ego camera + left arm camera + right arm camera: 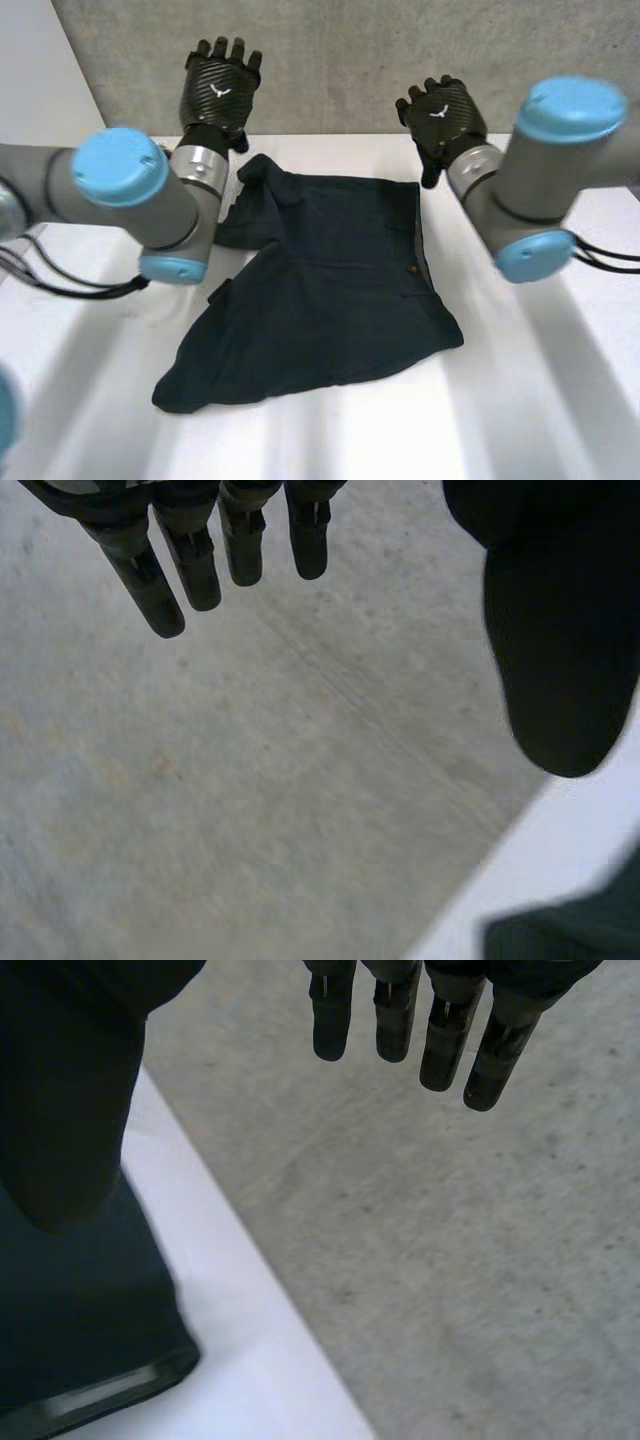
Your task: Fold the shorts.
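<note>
Head view: dark shorts (330, 300) lie rumpled mid-table (520, 400), with no neat fold evident; left hand (220, 90) and right hand (440, 115) hang beyond the far edge, clear of them. Left wrist view: fingers (200, 570) straight, holding nothing. Right wrist view: fingers (395, 1020) likewise straight and empty, so folding is judged largely outstanding.

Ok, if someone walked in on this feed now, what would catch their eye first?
The dark shorts lie rumpled in the middle of the white table, bunched up at their far left corner. Beyond their far edge the black left hand and right hand hang open, one on each side, holding nothing.
</note>
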Controlling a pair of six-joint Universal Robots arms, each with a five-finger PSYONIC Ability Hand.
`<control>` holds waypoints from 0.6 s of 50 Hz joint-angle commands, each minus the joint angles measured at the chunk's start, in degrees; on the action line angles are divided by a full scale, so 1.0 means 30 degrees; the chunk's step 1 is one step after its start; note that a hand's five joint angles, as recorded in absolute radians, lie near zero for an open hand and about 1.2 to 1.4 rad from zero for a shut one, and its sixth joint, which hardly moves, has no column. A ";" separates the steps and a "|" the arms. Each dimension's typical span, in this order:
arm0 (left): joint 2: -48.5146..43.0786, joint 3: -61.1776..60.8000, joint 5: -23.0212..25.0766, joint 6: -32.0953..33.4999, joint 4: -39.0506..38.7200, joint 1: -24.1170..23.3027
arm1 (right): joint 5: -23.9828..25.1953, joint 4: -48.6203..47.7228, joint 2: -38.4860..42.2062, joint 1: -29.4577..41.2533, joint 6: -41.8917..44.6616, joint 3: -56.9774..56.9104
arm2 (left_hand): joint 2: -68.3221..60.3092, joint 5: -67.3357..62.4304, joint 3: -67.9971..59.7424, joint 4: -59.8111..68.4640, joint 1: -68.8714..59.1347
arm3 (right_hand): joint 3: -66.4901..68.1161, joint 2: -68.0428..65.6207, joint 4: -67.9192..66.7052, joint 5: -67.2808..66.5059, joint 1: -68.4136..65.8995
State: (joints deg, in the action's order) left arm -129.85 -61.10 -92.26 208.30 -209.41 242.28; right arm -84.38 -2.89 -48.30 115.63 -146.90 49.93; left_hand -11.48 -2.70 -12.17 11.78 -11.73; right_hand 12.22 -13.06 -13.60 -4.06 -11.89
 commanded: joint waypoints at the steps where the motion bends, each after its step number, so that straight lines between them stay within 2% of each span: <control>1: 0.6269 -0.6282 -0.0272 -0.4324 0.6798 -0.0399 | 0.2783 0.5908 -0.4170 -0.0750 -0.0602 0.4531 | -0.0696 -0.0288 -0.0464 0.0593 -0.0612 | -0.0741 0.1022 0.1200 0.1352 0.0629; 4: 0.7974 -0.8222 -0.0185 -0.6088 0.8917 -0.0604 | 0.3194 0.6966 -0.4814 -0.1189 -0.0544 0.7277 | -0.2374 -0.1966 -0.2142 0.2272 -0.2290 | -0.0741 0.1022 0.1200 0.1352 0.0629; 5: 0.8966 -0.9591 -0.0155 -0.7167 1.0055 -0.0750 | 0.3224 0.6881 -0.4991 -0.1249 -0.0486 0.8016 | -0.4104 -0.3695 -0.3872 0.4001 -0.4020 | -0.0325 0.0606 0.0784 0.0936 0.0214; 9: 1.1019 -1.3107 -0.0126 -0.8668 1.0886 -0.0927 | 0.3604 0.5741 -0.6396 -0.1250 -0.0134 1.1678 | -0.7024 -0.6616 -0.6792 0.6922 -0.6940 | 0.0855 -0.0575 -0.0396 -0.0244 -0.0967; 15: 1.3076 -1.7217 -0.0243 -0.8175 1.0799 -0.0752 | 0.4541 0.1648 -0.7072 -0.1716 0.0861 1.6100 | -0.7429 -0.7021 -0.7197 0.7327 -0.7345 | 0.2530 -0.2249 -0.2071 -0.1919 -0.2642; 19: 1.3517 -1.9094 -0.0272 -0.7881 0.9543 -0.0051 | 0.5126 -0.1283 -0.7131 -0.2389 0.0921 1.7920 | -0.7149 -0.6741 -0.6917 0.7047 -0.7065 | 0.4892 -0.4612 -0.4433 -0.4281 -0.5004; 22: 1.3517 -2.0208 -0.0301 -0.7764 0.8165 0.1092 | 0.5508 -0.2404 -0.6986 -0.2451 0.1009 1.8540 | -0.7149 -0.6741 -0.6917 0.7047 -0.7065 | 0.4950 -0.4669 -0.4491 -0.4339 -0.5062; 26: 1.2991 -2.0766 -0.0301 -0.7793 0.7606 0.1387 | 0.5715 -0.3372 -0.6196 -0.2480 0.1009 1.8659 | -0.7261 -0.6853 -0.7029 0.7159 -0.7177 | 0.6627 -0.6346 -0.6167 -0.6016 -0.6738; 30: 1.2200 -2.0796 -0.0330 -0.7793 0.7313 0.1417 | 0.5656 -0.3579 -0.5637 -0.2597 0.0980 1.8425 | -0.7205 -0.6797 -0.6973 0.7103 -0.7121 | 1.2726 -1.2445 -1.2267 -1.2115 -1.2837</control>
State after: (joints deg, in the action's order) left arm -89.92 -122.80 -93.18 184.89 -185.16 245.51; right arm -67.68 -11.62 -68.17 108.20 -143.83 106.06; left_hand -28.57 -18.87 -28.57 28.79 -28.76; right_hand 30.51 -30.70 -30.55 -19.59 -26.58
